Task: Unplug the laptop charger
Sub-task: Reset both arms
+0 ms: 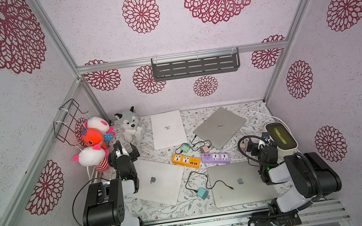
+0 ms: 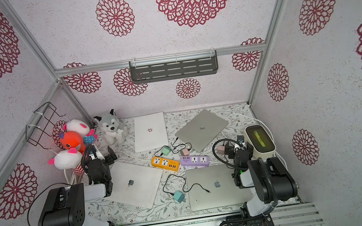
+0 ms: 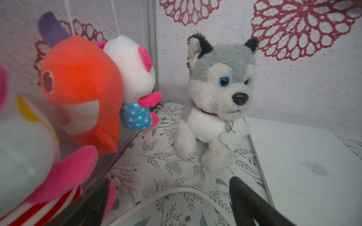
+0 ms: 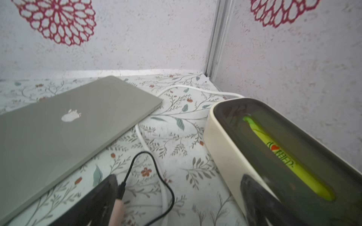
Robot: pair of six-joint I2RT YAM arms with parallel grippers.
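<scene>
Both pincers stood released and empty: the left gripper [image 3: 169, 181] by the plush husky [image 3: 217, 101], arm folded low, the right gripper [image 4: 178, 177] beside the glossy cream box [image 4: 219, 140]. An Apple logo marked the flat grey laptop [image 1: 220, 127]; the small mint laptop charger [image 1: 185, 147] lay just behind the orange power strip [image 1: 186, 161], its black cable [image 1: 203, 142] running to that laptop's edge.

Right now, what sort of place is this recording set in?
Probably a staged robot test booth, not a real room: an aluminium frame holds wallpapered panels, and the floral-covered table carries closed laptops, an orange power strip and plush toys.
</scene>
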